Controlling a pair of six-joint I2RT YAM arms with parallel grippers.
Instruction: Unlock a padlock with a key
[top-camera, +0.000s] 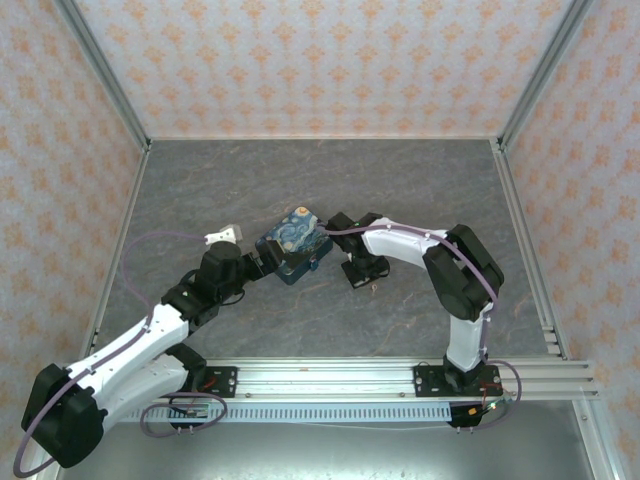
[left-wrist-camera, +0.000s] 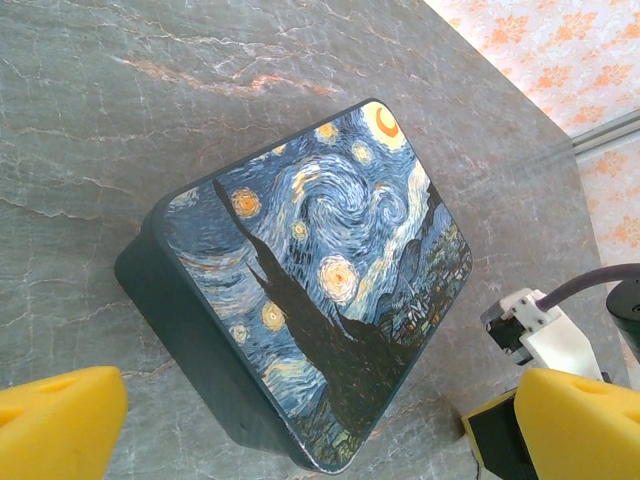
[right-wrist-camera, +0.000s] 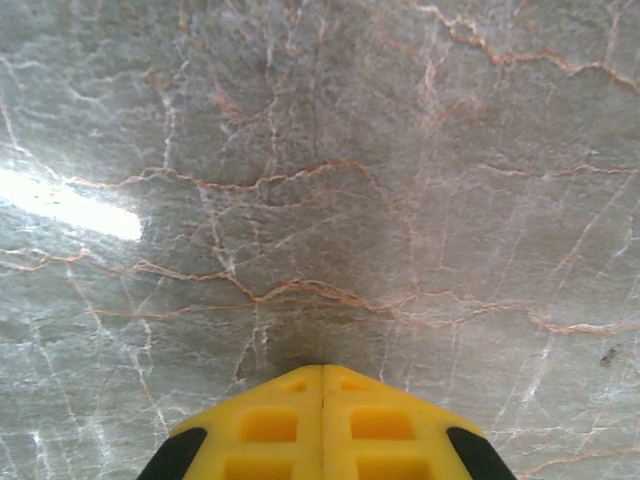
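Note:
A blue-and-yellow swirl-painted tin (top-camera: 295, 243) lies in the middle of the grey marbled table (top-camera: 420, 190). My left gripper (top-camera: 262, 265) is at the tin's near-left side and stands open. In the left wrist view its yellow fingers (left-wrist-camera: 60, 420) straddle the tin's near corner (left-wrist-camera: 330, 420) without touching it. My right gripper (top-camera: 358, 276) points down at the table just right of the tin. It is shut (right-wrist-camera: 322, 372), the two yellow fingertips flush together with nothing visible between them, close over bare table. The padlock hangs on the tin's front and the key is out of view.
A white connector (left-wrist-camera: 530, 325) with a dark cable sits past the tin's right side. Patterned walls with metal corner posts (top-camera: 100, 70) enclose the table. An aluminium rail (top-camera: 400, 380) runs along the near edge.

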